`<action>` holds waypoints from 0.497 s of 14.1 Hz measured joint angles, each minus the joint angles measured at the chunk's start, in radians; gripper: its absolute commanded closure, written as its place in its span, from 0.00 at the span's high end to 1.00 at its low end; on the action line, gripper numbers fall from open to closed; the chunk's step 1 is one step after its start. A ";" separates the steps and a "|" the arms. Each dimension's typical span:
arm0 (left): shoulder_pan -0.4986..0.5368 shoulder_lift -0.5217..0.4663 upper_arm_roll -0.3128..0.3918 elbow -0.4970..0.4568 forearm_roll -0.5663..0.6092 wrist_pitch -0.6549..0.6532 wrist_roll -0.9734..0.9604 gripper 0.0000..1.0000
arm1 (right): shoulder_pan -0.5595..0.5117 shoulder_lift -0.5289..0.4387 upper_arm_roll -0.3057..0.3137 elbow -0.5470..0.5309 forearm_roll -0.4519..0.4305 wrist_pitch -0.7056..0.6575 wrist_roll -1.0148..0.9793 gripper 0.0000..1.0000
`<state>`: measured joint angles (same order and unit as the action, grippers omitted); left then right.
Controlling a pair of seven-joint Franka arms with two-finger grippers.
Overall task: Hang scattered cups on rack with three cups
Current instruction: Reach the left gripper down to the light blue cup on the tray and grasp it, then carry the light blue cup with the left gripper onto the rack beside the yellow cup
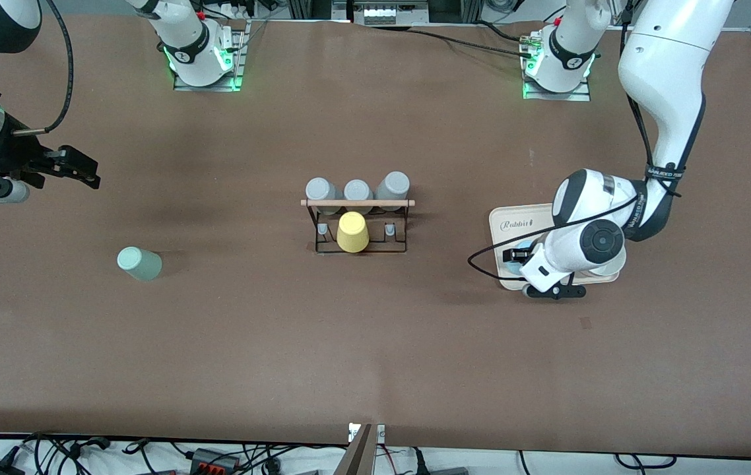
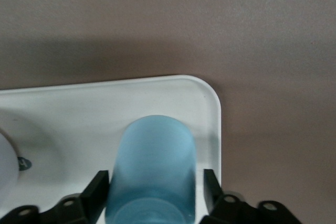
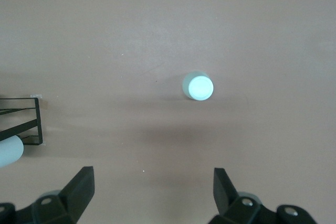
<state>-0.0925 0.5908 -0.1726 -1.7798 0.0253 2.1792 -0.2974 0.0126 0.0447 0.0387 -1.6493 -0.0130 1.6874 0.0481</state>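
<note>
The light blue cup (image 2: 152, 166) stands upside down on the cream tray (image 2: 63, 114), near one corner. My left gripper (image 2: 156, 182) is down at the tray (image 1: 514, 221), open, with one finger on each side of the cup and a small gap showing at one finger. The mint green cup (image 1: 139, 262) stands alone on the table toward the right arm's end and also shows in the right wrist view (image 3: 198, 86). My right gripper (image 1: 82, 168) is open and empty, up in the air over that end of the table. The black rack (image 1: 357, 224) stands mid-table.
A yellow cup (image 1: 352, 232) sits on the rack's front pegs and three grey cups (image 1: 357, 191) on its back row. A white rounded object (image 2: 6, 166) shows at the tray's edge. A corner of the rack (image 3: 23, 121) shows in the right wrist view.
</note>
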 measured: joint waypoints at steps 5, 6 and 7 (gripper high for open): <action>-0.012 -0.029 -0.006 0.014 0.000 -0.023 -0.001 0.00 | 0.000 0.000 0.000 0.000 0.000 0.000 -0.001 1.00; -0.017 -0.036 -0.008 0.039 0.000 -0.051 -0.002 0.00 | 0.000 0.000 0.000 0.000 0.000 0.000 -0.001 1.00; -0.024 -0.043 -0.010 0.080 0.000 -0.102 -0.002 0.00 | 0.000 0.000 0.000 0.000 0.000 0.000 -0.001 1.00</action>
<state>-0.1167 0.5473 -0.1825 -1.7001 0.0249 2.0772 -0.2998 0.0128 0.0447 0.0387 -1.6494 -0.0131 1.6874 0.0472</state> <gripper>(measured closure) 0.335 0.000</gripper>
